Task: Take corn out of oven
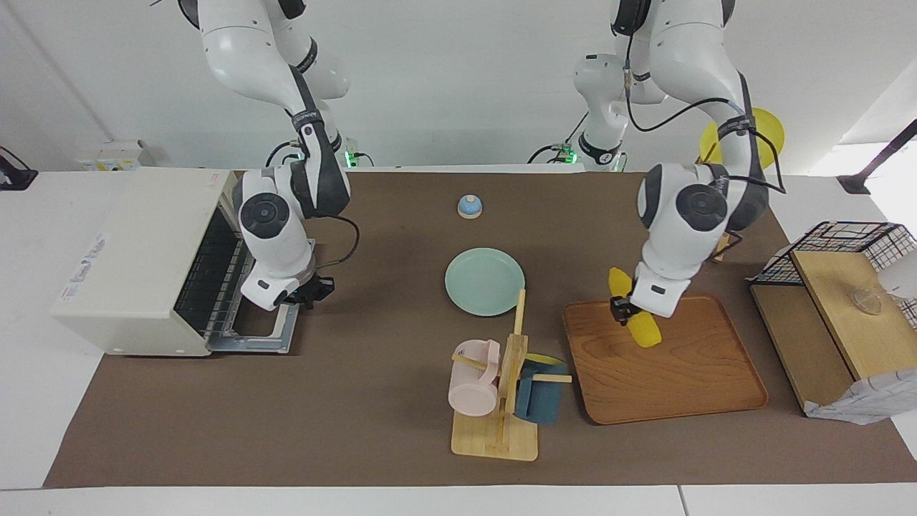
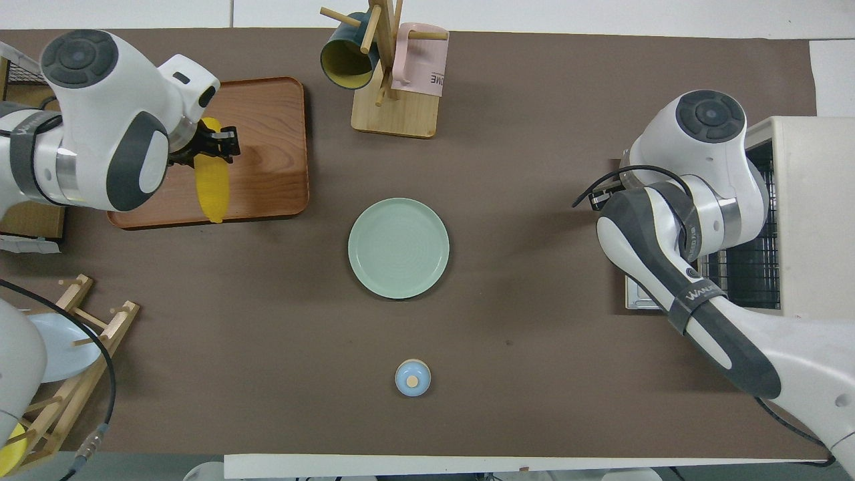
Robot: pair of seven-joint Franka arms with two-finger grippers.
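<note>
Overhead view: wooden tray (image 2: 267, 133) near the left arm's bench end; over it the left pincer (image 2: 217, 141) grips the corn (image 2: 212, 184), its tapered tip toward the robots. Right pincer (image 1: 315, 290), fingers unreadable, sits over the open oven (image 1: 143, 258) door.

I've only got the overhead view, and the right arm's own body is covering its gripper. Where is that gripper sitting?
Observer: The right gripper is over the oven's lowered door.
Operator: So the door is fully open?
Observer: Yes, it lies folded down flat in front of the oven, and the part of the wire rack that shows holds nothing.
Operator: Is the corn down on the tray?
Observer: I can't tell whether it touches. The left gripper is shut on the corn near its middle, over the wooden tray.
</note>
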